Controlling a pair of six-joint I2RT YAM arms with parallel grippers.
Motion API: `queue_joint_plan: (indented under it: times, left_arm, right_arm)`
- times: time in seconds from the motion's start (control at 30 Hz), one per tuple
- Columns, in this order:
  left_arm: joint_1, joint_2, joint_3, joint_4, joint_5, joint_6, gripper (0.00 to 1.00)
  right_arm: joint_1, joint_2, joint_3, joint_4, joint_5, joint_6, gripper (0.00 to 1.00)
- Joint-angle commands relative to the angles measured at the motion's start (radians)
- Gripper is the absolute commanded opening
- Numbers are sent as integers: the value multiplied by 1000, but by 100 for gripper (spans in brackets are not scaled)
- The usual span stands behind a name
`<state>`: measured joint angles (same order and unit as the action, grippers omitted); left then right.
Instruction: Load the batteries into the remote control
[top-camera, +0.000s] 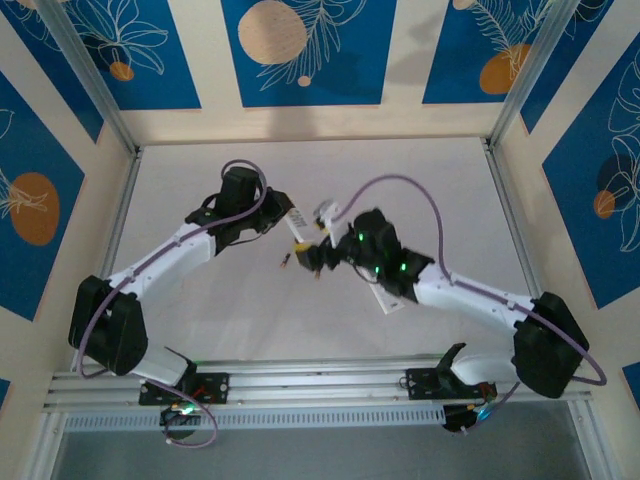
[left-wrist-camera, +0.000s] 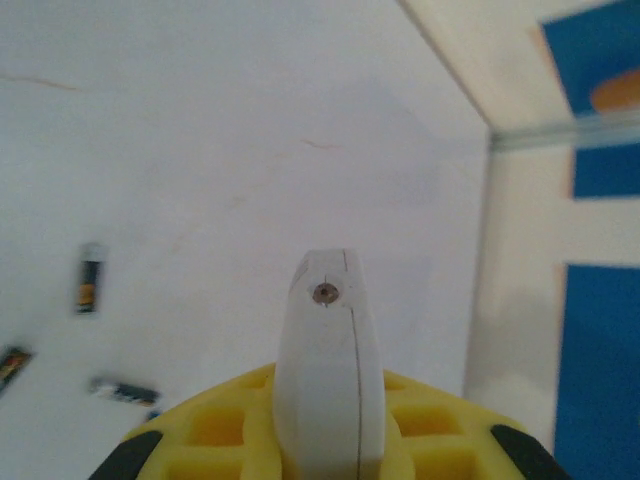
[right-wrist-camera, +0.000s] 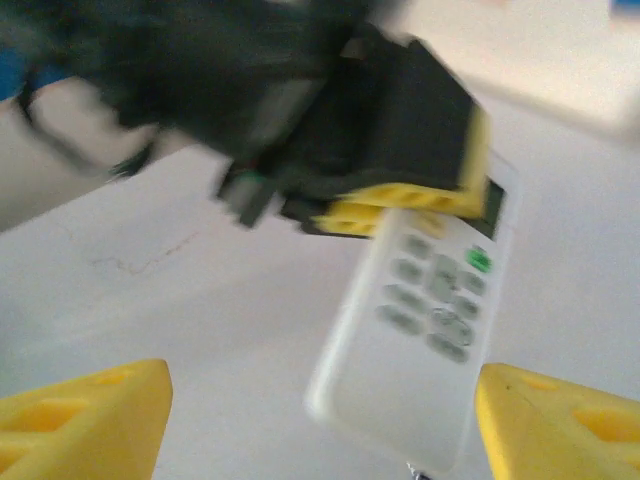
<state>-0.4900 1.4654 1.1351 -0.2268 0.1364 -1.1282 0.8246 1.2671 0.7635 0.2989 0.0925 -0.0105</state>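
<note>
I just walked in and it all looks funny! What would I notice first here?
A white plastic remote control with grey buttons and a green one is held up over the white table, pinched by the left gripper. The right gripper faces it open, yellow fingers spread wide. Small dark batteries with orange bands lie on the table.

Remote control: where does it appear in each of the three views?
Top external: the remote is the white bar just left of centre.
Left wrist: bottom centre, edge-on.
Right wrist: centre-right, buttons facing the camera.
Shared landmark: the left end effector, its yellow fingers clamped on the remote.
</note>
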Motion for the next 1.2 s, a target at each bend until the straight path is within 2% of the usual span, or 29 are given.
queue_joint_plan:
  times: [0.0,0.07,0.2,0.37,0.47,0.5,0.53,0.57,0.6,0.67,0.7,0.73,0.77,0.83,0.9,0.93,1.03,1.1,1.17]
  left_arm:
    - [7,-55,60,-240,-193,-108,0]
    - [7,-65,59,-239,-192,-115,0]
    - [7,-74,52,-243,-175,-125,0]
    - [11,-94,26,-226,-165,-145,0]
    - [12,-106,29,-218,-169,-132,0]
    - [13,-109,27,-204,-169,-123,4]
    - [15,-116,23,-180,-165,-105,13]
    - [20,-124,10,-113,-147,-65,32]
    - [36,-138,-17,-1,-102,-5,49]
    - [76,-169,-83,261,19,101,71]
    - [97,-187,-115,381,66,150,77]
    - [113,-201,-138,465,93,180,81]
    - [130,-213,-148,500,106,196,84]
    - [150,-222,-134,465,119,200,86]
    - [156,-207,-116,443,168,207,86]
    - [156,-195,-118,472,207,195,86]
    - [143,-124,-185,756,352,71,85]
    - [125,-57,-234,1036,407,-37,83]
    - [110,2,-245,1232,441,-130,78]
  right_arm:
    - [68,79,-142,476,181,-482,79]
    - [89,151,-118,536,256,-582,76]
    - [91,295,-23,645,360,-642,56]
    - [98,374,39,648,340,-640,40]
    - [102,366,55,562,309,-563,24]
    - [99,357,58,521,297,-526,18]
    - [96,349,59,494,296,-492,16]
    - [88,339,59,466,298,-448,16]
    - [72,320,59,427,291,-386,15]
    - [4,268,91,252,190,-179,15]
    - [-59,238,134,109,69,-34,15]
    - [-113,218,175,11,-36,87,10]
    - [-172,202,211,-59,-128,247,9]
    - [-259,174,238,-87,-266,478,9]
    - [-315,149,228,-11,-383,673,9]
    - [-323,144,221,26,-405,721,9]
    - [-327,148,222,140,-462,867,10]
    - [-326,174,224,217,-488,972,10]
    - [-326,210,224,305,-515,1065,10]
